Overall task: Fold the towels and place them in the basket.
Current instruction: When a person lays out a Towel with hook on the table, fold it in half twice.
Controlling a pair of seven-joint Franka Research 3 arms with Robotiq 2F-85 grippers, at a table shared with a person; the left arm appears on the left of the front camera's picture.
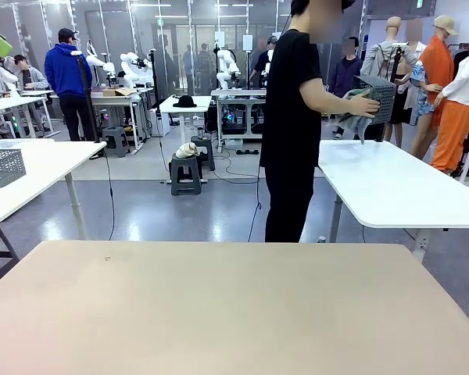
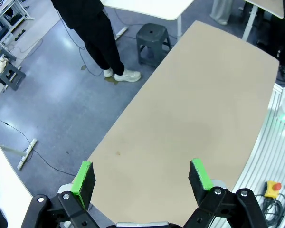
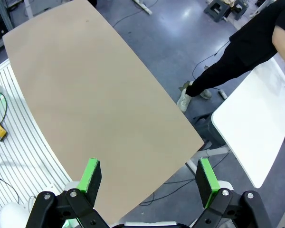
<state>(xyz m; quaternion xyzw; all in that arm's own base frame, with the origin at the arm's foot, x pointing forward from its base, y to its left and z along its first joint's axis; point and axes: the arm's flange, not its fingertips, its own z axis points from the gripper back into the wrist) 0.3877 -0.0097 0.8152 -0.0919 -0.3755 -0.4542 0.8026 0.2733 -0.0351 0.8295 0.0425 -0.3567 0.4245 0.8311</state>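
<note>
Reach | beige table (image 1: 219, 312) lies bare beneath my left gripper (image 2: 141, 175) and right gripper (image 3: 148, 175), both spread wide | person (image 1: 291, 133) stands beyond far edge, by white table (image 1: 391, 187) | stool (image 2: 152, 35) beside far edge

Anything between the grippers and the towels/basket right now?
Nothing visible blocks them. The person's hand holds the basket and a towel beyond the beige table, by a white table. The left gripper and right gripper hover open.

Smooth and matt across the broad beige desk top (image 1: 219, 312). Glossier on the white rounded desk (image 1: 391, 187) and the polished, light-reflecting grey-blue floor (image 1: 164, 211). Soft limp cloth in the grey-blue towel (image 1: 352, 121), perforated matt plastic in the dark grey lattice basket (image 1: 381, 90).
</note>
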